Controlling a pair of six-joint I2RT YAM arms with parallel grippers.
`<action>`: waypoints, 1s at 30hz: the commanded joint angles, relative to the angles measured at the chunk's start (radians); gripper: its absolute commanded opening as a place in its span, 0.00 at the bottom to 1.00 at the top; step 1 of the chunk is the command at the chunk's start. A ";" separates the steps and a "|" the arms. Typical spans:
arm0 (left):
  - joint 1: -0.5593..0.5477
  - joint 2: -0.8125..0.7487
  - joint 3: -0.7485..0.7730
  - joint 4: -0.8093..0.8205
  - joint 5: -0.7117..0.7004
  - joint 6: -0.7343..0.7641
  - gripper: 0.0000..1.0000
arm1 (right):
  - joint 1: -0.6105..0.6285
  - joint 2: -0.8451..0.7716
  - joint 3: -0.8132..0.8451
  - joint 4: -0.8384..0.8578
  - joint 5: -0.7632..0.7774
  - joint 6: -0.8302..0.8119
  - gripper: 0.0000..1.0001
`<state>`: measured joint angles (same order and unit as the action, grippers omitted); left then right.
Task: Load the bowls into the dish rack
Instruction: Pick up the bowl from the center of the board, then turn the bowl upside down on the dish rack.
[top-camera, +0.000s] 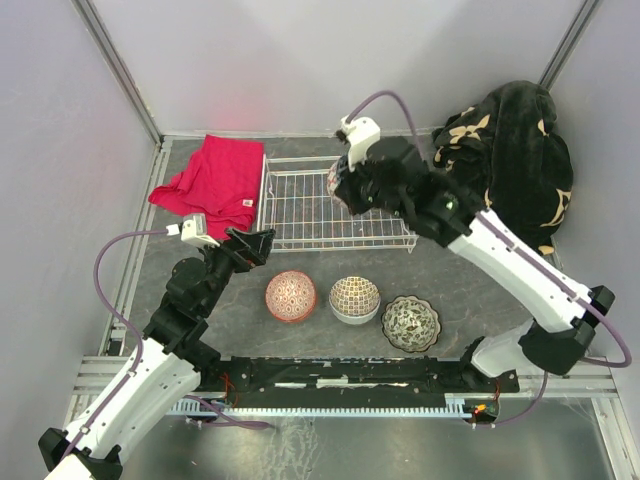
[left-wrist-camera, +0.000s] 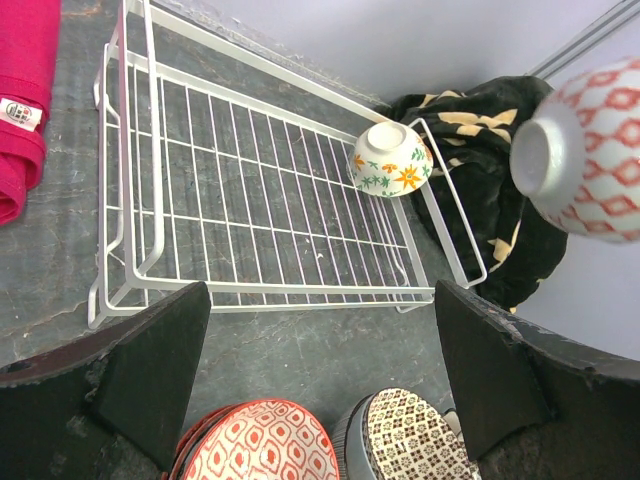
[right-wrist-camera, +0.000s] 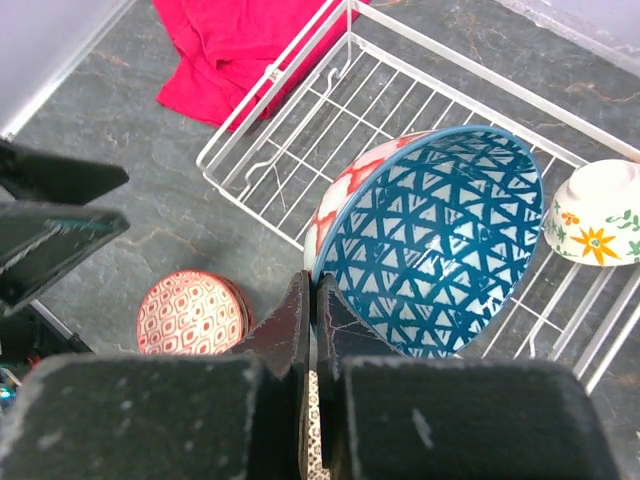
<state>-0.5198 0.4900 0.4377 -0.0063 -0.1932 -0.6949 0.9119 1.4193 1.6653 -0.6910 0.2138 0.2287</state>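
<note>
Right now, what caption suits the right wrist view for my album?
Right gripper, shut on the rim of a blue-lined bowl, holds it over the dish rack, where a floral bowl lies.

The top external camera looks steeply down from above the near edge over the whole table (top-camera: 320, 265). The left wrist camera sits low, facing across the dish rack (left-wrist-camera: 300, 290) toward the far wall (left-wrist-camera: 450, 40). The right wrist camera looks down on the rack from higher. Both wrist views share the rack, floral orange bowl (left-wrist-camera: 390, 160) and red cloth (left-wrist-camera: 25, 110).
</note>
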 joint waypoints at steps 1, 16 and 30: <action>-0.007 -0.005 0.022 0.027 -0.020 0.041 0.99 | -0.188 0.075 0.100 0.061 -0.287 0.035 0.01; -0.007 0.026 0.019 0.037 -0.020 0.043 0.99 | -0.530 0.502 0.277 0.229 -0.712 0.169 0.02; -0.007 0.041 0.018 0.043 -0.026 0.046 0.99 | -0.565 0.615 0.196 0.380 -0.749 0.248 0.02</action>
<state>-0.5243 0.5308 0.4377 -0.0055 -0.2028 -0.6949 0.3538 2.0609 1.8751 -0.4740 -0.4915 0.4397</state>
